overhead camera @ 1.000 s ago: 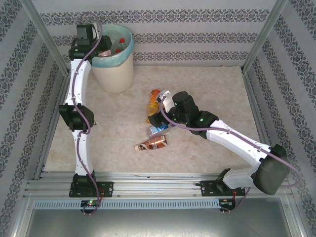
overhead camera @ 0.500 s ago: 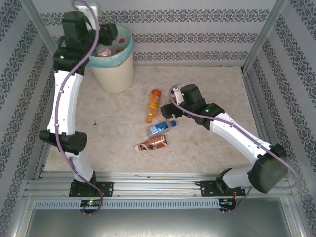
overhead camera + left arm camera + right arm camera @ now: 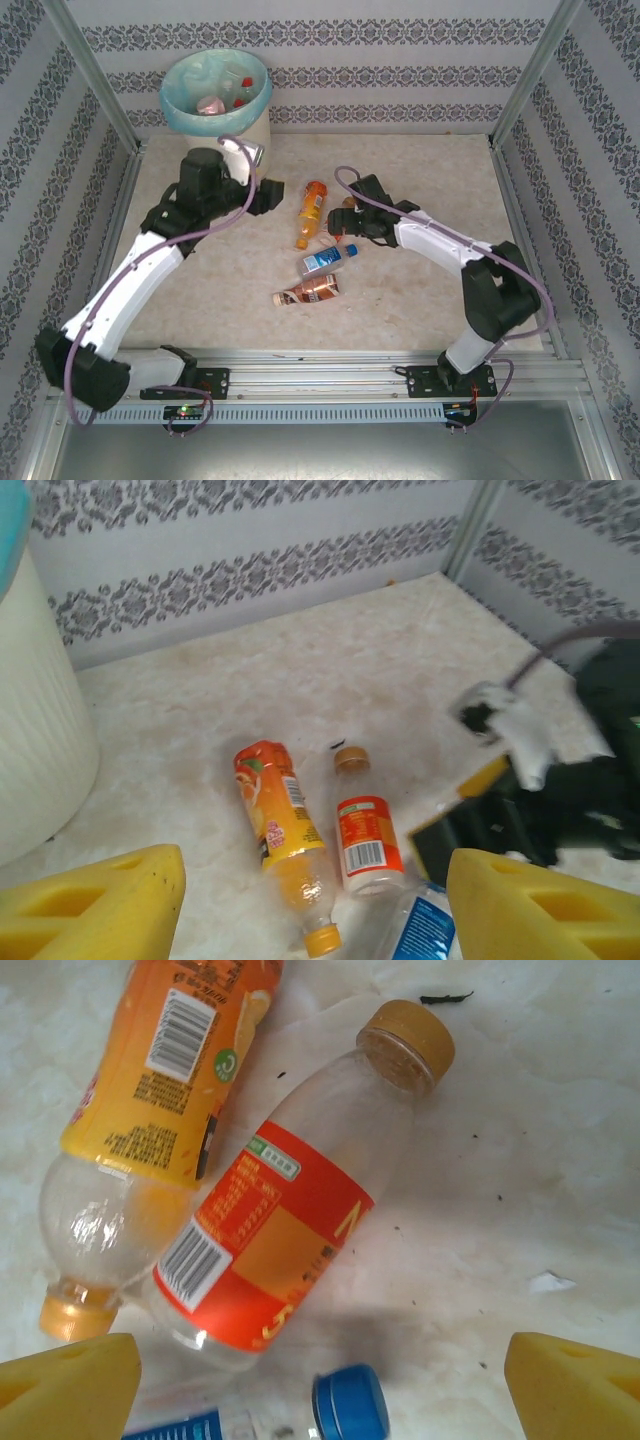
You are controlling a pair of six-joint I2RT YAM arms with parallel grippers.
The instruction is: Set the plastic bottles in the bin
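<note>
**A:** Seeing the left arm [image 3: 140,270] swung sideways off the bin [image 3: 264,98], still high above the table [image 3: 430,180], since a second ago. Also seeing the right arm [image 3: 430,235] folded back, bringing the right gripper [image 3: 343,225] in over the bottle cluster.

**B:** Reading both as open. Seeing the left gripper [image 3: 272,197] with yellow pads [image 3: 90,910] wide apart and nothing between. Getting the same on the right: pads [image 3: 65,1390] spread, empty.

**A:** Checking what the next grab hinges on. Finding the red-label bottle [image 3: 285,1240] just ahead of the right pads, lying flat. Reading its long axis as diagonal in the right wrist view, with the tan cap upper right and the base lower left. Noting it touching the orange bottle [image 3: 150,1090] along one side.

**B:** Rating the right as nearer, hovering almost over it. Placing the left farther off, looking at the same pair from the bin side. Expecting trouble getting a pad in between two touching bottles.

**A:** Counting four bottles on the table: orange, red-label, the blue-label bottle [image 3: 327,260] and the brown bottle [image 3: 308,292]. Spotting a few more inside the bin, including a pink bottle [image 3: 210,103]. Not managing an exact count in there.
</note>
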